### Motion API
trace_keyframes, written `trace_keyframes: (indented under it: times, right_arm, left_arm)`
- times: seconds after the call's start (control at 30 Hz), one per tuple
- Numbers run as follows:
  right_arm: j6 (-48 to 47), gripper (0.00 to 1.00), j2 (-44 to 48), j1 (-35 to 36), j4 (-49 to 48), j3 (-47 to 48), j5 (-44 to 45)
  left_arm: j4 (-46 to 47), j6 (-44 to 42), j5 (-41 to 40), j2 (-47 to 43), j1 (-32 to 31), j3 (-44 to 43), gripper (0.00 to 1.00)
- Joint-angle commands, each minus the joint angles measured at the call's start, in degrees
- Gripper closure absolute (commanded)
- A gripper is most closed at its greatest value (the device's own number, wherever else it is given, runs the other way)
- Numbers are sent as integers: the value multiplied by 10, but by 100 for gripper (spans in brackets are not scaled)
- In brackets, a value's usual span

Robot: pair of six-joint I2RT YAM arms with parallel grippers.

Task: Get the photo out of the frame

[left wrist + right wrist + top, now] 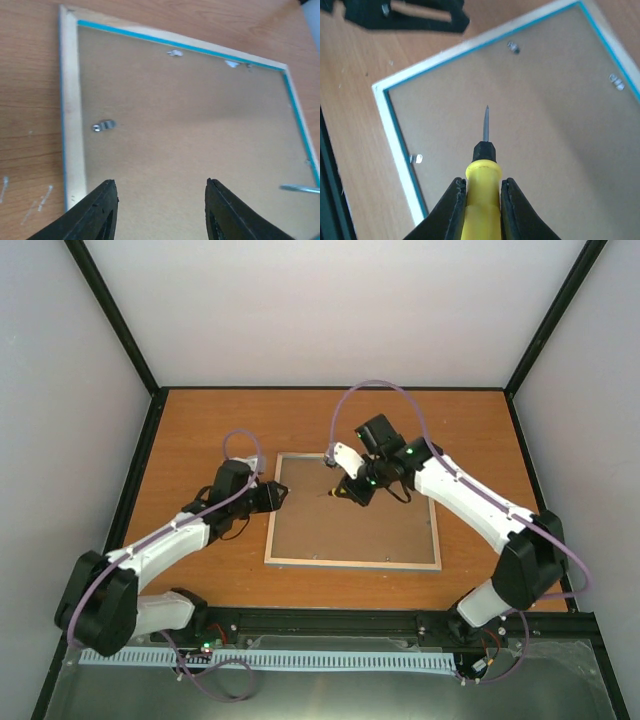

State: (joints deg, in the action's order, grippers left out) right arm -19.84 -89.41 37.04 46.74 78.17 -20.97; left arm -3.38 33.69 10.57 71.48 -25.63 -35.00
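**Desk:** What is sitting closest to the camera?

**Photographer:** The left arm (160, 540) and the right arm (480, 505) are reaching in from the near edge of the wooden table (200, 430), angling toward each other.

**Desk:** And the claws?

**Photographer:** The left gripper (161, 200) is hanging released, its fingers spread wide with nothing between them, at the frame's left side. The right gripper (482, 187) is clenching a yellow-handled screwdriver (483, 170), and the tip is pointing across the backing board (545, 125). Whether the tip is touching the board, I cannot tell.

**Desk:** Where is the frame?

**Photographer:** The frame (350, 564) is lying flat in the middle of the table, face down, its brown backing board facing up. A thin turquoise line is showing inside the pale rails. The photo is hidden from this side.

**Desk:** Anything holding the board in?

**Photographer:** A small metal clip (103, 125) is sitting on the board just inside the left rail (70, 110), ahead of the left gripper. Farther off, two more clips (174, 52) are lying along the far rail, and bare table is stretching beyond them to the back wall.
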Motion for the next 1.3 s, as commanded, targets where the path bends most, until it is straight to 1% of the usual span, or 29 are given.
trace_keyframes:
  times: [0.0, 0.1, 0.13, 0.17, 0.2, 0.23, 0.3, 0.37, 0.43, 0.57, 0.67, 0.73, 0.8, 0.87, 0.9, 0.97, 1.03, 1.1, 1.17, 1.23, 1.27]
  right_arm:
    - [-71, 97, 69, -6, 20, -54, -20]
    - [-90, 97, 104, -6, 33, -89, -37]
    - [-90, 97, 113, -6, 33, -100, -37]
    - [-90, 97, 120, -6, 34, -109, -39]
    - [-90, 97, 126, -6, 36, -119, -45]
    - [-94, 97, 131, -6, 39, -127, -53]
    - [-104, 97, 140, -6, 46, -142, -71]
    - [-113, 97, 142, -6, 52, -153, -76]
    - [-118, 97, 139, -6, 55, -160, -73]
    - [-123, 97, 135, -6, 58, -169, -72]
    - [-122, 97, 138, -6, 55, -174, -74]
    - [-123, 97, 140, -6, 55, -179, -74]
    - [-127, 97, 140, -6, 55, -184, -75]
    - [-130, 97, 140, -5, 56, -184, -74]
    - [-131, 97, 140, -6, 57, -184, -75]
    - [-135, 97, 141, -6, 59, -185, -75]
    - [-136, 97, 143, -6, 58, -187, -72]
    - [-137, 97, 143, -6, 57, -191, -70]
    - [-138, 97, 143, -6, 54, -195, -69]
    - [-137, 97, 142, -6, 51, -200, -73]
    - [-137, 97, 141, -6, 49, -202, -74]
  left_arm:
    - [-51, -15, 25, -53, -24, 7, 52]
    - [-104, 6, 13, -83, -46, 21, 51]
    - [-109, 8, 15, -97, -58, 27, 45]
    - [-112, 10, 17, -110, -73, 33, 16]
    - [-118, 16, 16, -119, -85, 37, 2]
    - [-126, 24, 18, -127, -94, 39, 1]
    - [-147, 29, 25, -129, -109, 32, 0]
    - [-178, 27, 6, -124, -120, 21, 0]
    - [-188, 13, 5, -124, -126, 21, 0]
    - [-145, 7, 38, -140, -126, 45, 0]
    - [-141, 2, 42, -139, -127, 52, 0]
    - [-156, 10, 9, -141, -127, 46, 0]
    - [-182, 39, -67, -143, -127, 41, 0]
    - [-249, 117, -175, -126, -126, 23, 0]
    - [-280, 145, -207, -108, -126, 11, 0]
    - [-305, 140, -221, -69, -124, -20, 0]
    - [-293, 106, -192, -46, -125, -34, 0]
    - [-257, 82, -149, -47, -125, -22, 11]
    - [-218, 65, -90, -49, -124, -5, 23]
    - [-206, 76, -71, -38, -125, 5, 31]
    - [-204, 83, -67, -30, -125, 9, 33]
